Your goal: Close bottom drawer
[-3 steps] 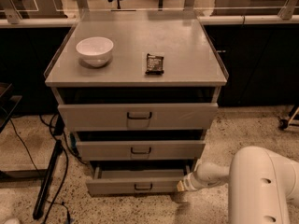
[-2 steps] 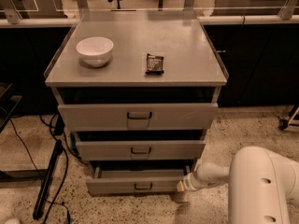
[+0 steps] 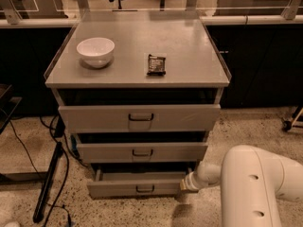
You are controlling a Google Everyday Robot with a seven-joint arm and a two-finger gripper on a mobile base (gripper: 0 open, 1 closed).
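The bottom drawer is the lowest of three grey drawers in the cabinet, with a low front panel and a small dark loop handle. It stands pulled out a little, with a dark gap above its front. My gripper is at the right end of the drawer's front, at the tip of my white arm, which reaches in from the lower right. The fingertips are visible.
The middle drawer and the top drawer sit above it. On the cabinet top are a white bowl and a dark snack packet. Black cables and a pole lie on the speckled floor at left.
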